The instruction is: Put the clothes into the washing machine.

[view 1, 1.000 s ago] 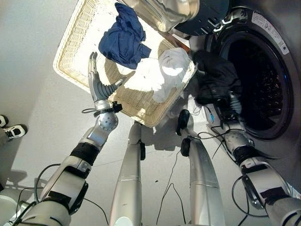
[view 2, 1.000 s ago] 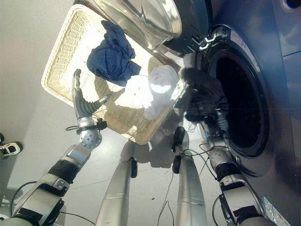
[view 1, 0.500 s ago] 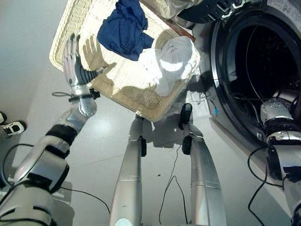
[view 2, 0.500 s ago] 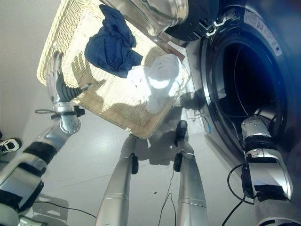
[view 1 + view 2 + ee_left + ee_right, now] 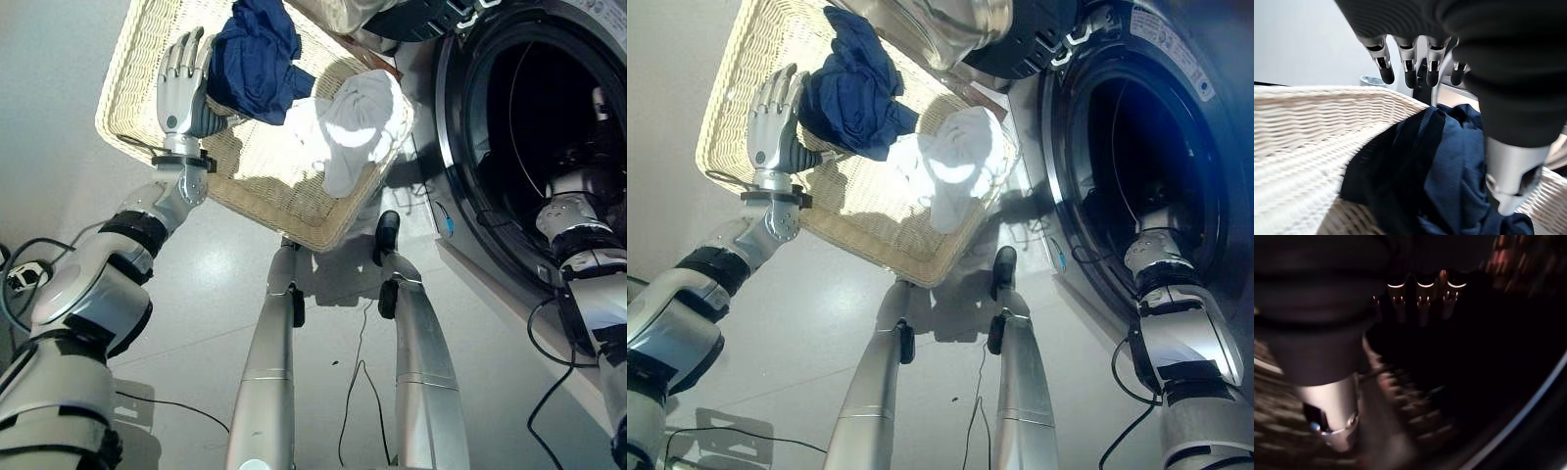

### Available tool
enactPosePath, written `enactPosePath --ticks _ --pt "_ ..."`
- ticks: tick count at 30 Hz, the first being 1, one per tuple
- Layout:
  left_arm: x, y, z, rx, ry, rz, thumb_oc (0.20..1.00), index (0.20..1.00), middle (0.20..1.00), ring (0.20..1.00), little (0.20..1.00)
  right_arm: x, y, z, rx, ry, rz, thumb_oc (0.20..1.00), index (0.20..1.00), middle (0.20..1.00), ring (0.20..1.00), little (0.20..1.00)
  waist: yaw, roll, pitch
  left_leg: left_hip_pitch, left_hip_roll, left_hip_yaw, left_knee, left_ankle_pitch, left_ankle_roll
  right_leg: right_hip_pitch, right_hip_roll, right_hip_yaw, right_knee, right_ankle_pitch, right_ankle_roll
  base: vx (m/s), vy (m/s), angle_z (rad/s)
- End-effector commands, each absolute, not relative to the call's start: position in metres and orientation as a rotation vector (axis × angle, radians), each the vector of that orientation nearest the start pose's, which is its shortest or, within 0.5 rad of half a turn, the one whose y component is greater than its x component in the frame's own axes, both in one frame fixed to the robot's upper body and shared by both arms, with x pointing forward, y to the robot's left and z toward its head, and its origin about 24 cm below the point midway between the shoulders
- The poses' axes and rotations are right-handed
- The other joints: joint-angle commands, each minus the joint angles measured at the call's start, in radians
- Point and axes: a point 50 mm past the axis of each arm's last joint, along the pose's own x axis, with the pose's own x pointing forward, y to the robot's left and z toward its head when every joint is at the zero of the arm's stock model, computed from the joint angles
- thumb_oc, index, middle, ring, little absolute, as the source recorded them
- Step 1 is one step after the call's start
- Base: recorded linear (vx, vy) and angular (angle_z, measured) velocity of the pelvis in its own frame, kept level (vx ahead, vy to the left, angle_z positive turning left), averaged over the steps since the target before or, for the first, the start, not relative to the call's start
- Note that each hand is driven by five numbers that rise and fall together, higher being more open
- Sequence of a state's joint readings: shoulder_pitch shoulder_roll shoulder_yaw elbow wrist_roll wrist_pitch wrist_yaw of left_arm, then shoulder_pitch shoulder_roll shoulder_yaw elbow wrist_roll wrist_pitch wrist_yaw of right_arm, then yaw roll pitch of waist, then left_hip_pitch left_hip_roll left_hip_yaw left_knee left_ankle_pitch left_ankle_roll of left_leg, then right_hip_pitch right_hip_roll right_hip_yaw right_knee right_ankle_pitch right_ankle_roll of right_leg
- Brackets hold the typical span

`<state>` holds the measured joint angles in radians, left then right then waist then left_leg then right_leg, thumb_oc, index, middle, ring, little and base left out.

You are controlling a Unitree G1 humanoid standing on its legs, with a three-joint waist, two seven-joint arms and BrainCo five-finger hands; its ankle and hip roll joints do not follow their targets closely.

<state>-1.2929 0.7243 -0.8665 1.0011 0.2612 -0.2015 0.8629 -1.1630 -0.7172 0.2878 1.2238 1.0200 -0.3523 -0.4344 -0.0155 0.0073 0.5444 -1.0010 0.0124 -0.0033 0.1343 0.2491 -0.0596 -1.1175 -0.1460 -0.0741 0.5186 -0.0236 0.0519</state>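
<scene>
Silver-fingered left hand (image 5: 180, 80) hovers over wicker basket (image 5: 125, 93), fingers straight, relaxed, holding nothing. Navy garment (image 5: 253, 59) just beside fingers, on side toward washer; bundle's long axis runs roughly along hand's length, toward basket's far end. White garment (image 5: 355, 125) farther on, at basket's washer-side rim. Right hand (image 5: 1420, 293) deep inside washing machine drum (image 5: 549, 127), well apart from both garments; fingers look extended, nothing visible in grip. Judgement: left hand nearer, navy piece next pick, short sideways reach.

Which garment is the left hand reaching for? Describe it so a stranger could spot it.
Find the wicker basket on the floor left of the washing machine. In it, by the left hand, lies the crumpled navy blue garment. Its neighbour, the white garment, lies toward the machine.
</scene>
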Motion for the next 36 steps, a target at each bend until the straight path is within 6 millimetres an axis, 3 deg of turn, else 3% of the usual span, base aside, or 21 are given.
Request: enactPosePath --ticks 1,5,10,17,18,19,24,27,32,36 --pt "0.396 0.205 0.313 1.229 -0.856 0.653 1.000 1.000 1.000 1.000 1.000 0.353 -0.367 0.293 0.102 -0.403 -0.966 1.000 1.000 1.000 1.000 1.000 -0.001 0.008 -0.024 -0.003 -0.006 -0.015 0.160 -0.170 -0.047 0.074 0.045 -0.049 -0.197 0.136 0.095 -0.02 0.048 -0.02" --pt "0.401 0.196 0.320 1.301 -0.818 0.615 1.000 1.000 1.000 1.000 1.000 0.366 -0.353 0.276 0.001 -0.260 -0.954 1.000 1.000 1.000 1.000 1.000 -0.010 0.005 -0.024 -0.022 0.002 -0.010 0.157 -0.169 -0.048 0.052 0.059 -0.040 -0.188 0.130 0.091 0.00 0.043 -0.01" --pt "0.402 0.196 0.325 1.310 -0.799 0.642 1.000 1.000 1.000 1.000 1.000 0.372 -0.344 0.267 -0.030 -0.232 -0.922 1.000 1.000 1.000 1.000 1.000 -0.020 0.001 -0.024 -0.031 0.007 -0.003 0.149 -0.167 -0.048 0.041 0.067 -0.032 -0.189 0.129 0.090 -0.01 0.056 -0.01" --pt "0.408 0.213 0.326 1.336 -0.589 0.686 1.000 1.000 1.000 1.000 1.000 0.385 -0.317 0.249 -0.085 -0.250 -0.811 1.000 1.000 1.000 1.000 1.000 -0.047 -0.017 -0.024 -0.056 0.020 0.012 0.136 -0.162 -0.054 0.016 0.087 -0.010 -0.192 0.119 0.085 -0.01 0.056 -0.03" --pt "0.409 0.216 0.325 1.340 -0.551 0.691 0.347 0.347 0.347 0.347 0.347 0.386 -0.315 0.246 -0.077 -0.255 -0.801 1.000 1.000 1.000 1.000 1.000 -0.050 -0.020 -0.024 -0.060 0.022 0.014 0.136 -0.163 -0.055 0.012 0.090 -0.007 -0.192 0.119 0.085 0.00 0.028 -0.06" --pt "0.409 0.219 0.323 1.335 -0.514 0.680 0.200 0.200 0.200 0.200 0.200 0.387 -0.313 0.243 -0.068 -0.262 -0.788 1.000 1.000 1.000 1.000 1.000 -0.053 -0.022 -0.024 -0.062 0.023 0.015 0.135 -0.162 -0.055 0.011 0.091 -0.006 -0.193 0.119 0.085 0.00 0.024 -0.06" --pt "0.410 0.229 0.317 1.298 -0.453 0.679 0.200 0.200 0.200 0.200 0.200 0.386 -0.306 0.239 -0.086 -0.327 -0.754 1.000 1.000 1.000 1.000 1.000 -0.066 -0.028 -0.024 -0.067 0.023 0.018 0.133 -0.161 -0.057 0.006 0.098 0.003 -0.199 0.120 0.082 0.00 0.008 -0.02" --pt "0.409 0.234 0.313 1.234 -0.445 0.678 0.200 0.200 0.200 0.200 0.200 0.387 -0.290 0.242 -0.137 -0.400 -0.731 1.000 1.000 1.000 1.000 1.000 -0.072 -0.027 -0.024 -0.069 0.021 0.021 0.130 -0.161 -0.058 0.001 0.099 0.007 -0.202 0.120 0.081 0.00 0.003 -0.01" --pt "0.403 0.234 0.316 0.967 -0.592 0.667 0.200 0.200 0.200 0.200 0.200 0.385 -0.265 0.248 -0.156 -0.523 -0.689 1.000 1.000 1.000 1.000 1.000 -0.073 -0.026 -0.024 -0.068 0.021 0.023 0.126 -0.157 -0.061 0.000 0.099 0.008 -0.202 0.115 0.080 0.00 -0.002 -0.03" --pt "0.397 0.225 0.311 0.813 -0.713 0.635 0.200 0.200 0.200 0.200 0.200 0.379 -0.252 0.240 -0.097 -0.565 -0.662 1.000 1.000 1.000 1.000 1.000 -0.068 -0.022 -0.024 -0.064 0.016 0.019 0.121 -0.159 -0.061 0.003 0.096 0.005 -0.205 0.113 0.079 0.00 -0.025 -0.01"
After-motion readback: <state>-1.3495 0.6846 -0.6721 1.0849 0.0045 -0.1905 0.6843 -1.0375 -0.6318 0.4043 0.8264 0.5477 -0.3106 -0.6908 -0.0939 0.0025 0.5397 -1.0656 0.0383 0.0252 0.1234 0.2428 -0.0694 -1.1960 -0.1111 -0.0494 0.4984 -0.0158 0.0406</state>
